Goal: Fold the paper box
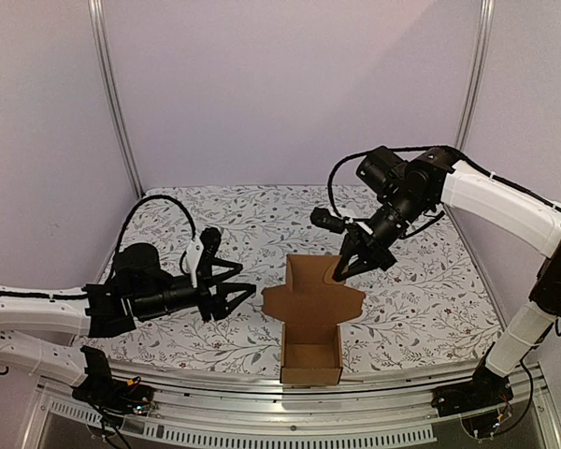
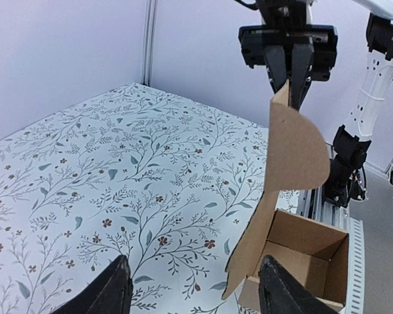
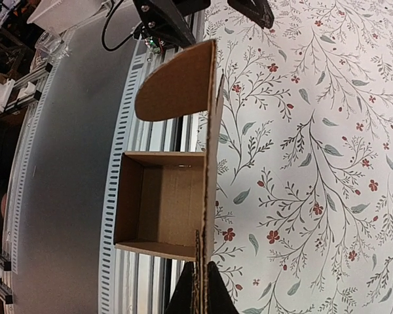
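Observation:
The paper box (image 1: 310, 360) is brown cardboard with its tray open, and it sits at the table's front edge. Its lid panel (image 1: 313, 292) stands upright behind the tray, with rounded side flaps. My right gripper (image 1: 341, 273) is shut on the flap at the lid's right side, and its fingers (image 3: 206, 296) pinch the cardboard (image 3: 209, 144) edge-on. In the left wrist view the right gripper (image 2: 289, 91) grips the lid (image 2: 295, 150) from above. My left gripper (image 1: 246, 296) is open just left of the box, touching nothing. Its fingers (image 2: 111, 291) frame the table and the tray (image 2: 304, 258).
A floral cloth (image 1: 421, 299) covers the table. An aluminium slotted rail (image 1: 309, 413) runs along the front edge, right under the tray. White walls and corner posts (image 1: 112, 94) close in the back and sides.

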`<state>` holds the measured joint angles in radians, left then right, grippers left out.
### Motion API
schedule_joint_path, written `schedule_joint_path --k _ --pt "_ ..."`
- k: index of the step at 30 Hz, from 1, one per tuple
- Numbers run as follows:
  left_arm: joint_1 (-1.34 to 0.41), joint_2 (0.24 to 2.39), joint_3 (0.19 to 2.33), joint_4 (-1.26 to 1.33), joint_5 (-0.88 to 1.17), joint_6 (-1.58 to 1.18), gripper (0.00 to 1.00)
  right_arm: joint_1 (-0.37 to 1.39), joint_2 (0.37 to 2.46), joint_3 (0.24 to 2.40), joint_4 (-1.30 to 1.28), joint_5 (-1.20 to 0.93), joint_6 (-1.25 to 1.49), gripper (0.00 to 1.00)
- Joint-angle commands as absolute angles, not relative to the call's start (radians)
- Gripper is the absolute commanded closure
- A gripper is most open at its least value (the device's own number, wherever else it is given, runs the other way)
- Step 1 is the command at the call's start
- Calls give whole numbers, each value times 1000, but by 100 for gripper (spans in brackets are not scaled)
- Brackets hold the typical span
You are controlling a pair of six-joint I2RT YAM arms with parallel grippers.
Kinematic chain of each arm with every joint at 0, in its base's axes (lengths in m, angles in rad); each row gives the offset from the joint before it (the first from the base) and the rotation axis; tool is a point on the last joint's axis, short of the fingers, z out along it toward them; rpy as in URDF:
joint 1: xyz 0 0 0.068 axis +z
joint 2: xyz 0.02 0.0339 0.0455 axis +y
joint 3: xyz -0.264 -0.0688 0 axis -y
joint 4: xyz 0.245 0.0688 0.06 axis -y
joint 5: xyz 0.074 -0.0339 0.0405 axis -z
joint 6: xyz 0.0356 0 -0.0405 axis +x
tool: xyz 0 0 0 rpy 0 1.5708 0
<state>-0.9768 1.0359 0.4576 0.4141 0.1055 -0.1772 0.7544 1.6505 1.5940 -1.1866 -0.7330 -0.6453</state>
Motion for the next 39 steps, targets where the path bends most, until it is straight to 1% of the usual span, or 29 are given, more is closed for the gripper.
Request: schedule_joint_path --k 1,7,10,12,15,17,20,24,25,26,29,30,32,34,39 --pt "-973 1087 420 519 121 -222 33 748 1608 1621 -1198 -777 -621 100" --pt "-977 1240 458 607 159 -200 32 748 1605 1636 -1198 -799 -599 100" --pt "-977 1302 491 639 243 -204 39 747 1602 1637 -1192 -785 -588 100" --pt "-978 1334 519 643 278 -218 51 748 1597 1632 -1173 -766 -572 100" --pt "-989 1375 548 662 285 -238 71 747 1587 1614 -1126 -734 -529 100" --pt "-1006 1395 565 673 248 -245 84 747 1583 1607 -1104 -711 -504 100" --pt "-1046 1422 609 644 131 -245 99 748 1588 1596 -1063 -663 -454 100" --pt "-1121 1474 718 501 -178 -259 100 748 1601 1588 -1023 -623 -373 100" --pt "-1132 1486 740 470 -225 -264 100 748 1611 1591 -1028 -618 -361 100" --pt "-1139 1496 751 458 -239 -251 100 748 1617 1597 -1040 -612 -362 96" --pt "-1146 1506 750 443 -251 -209 100 748 1629 1639 -1128 -578 -431 76" --pt "-1146 1500 743 437 -251 -190 100 748 1633 1665 -1193 -572 -479 69" --pt "-1146 1483 727 427 -233 -150 100 747 1651 1722 -1286 -561 -549 61" --pt "-1146 1464 708 431 -204 -115 100 748 1673 1767 -1347 -554 -593 59" --pt "-1146 1443 706 388 -151 -58 100 747 1736 1828 -1410 -592 -631 57"
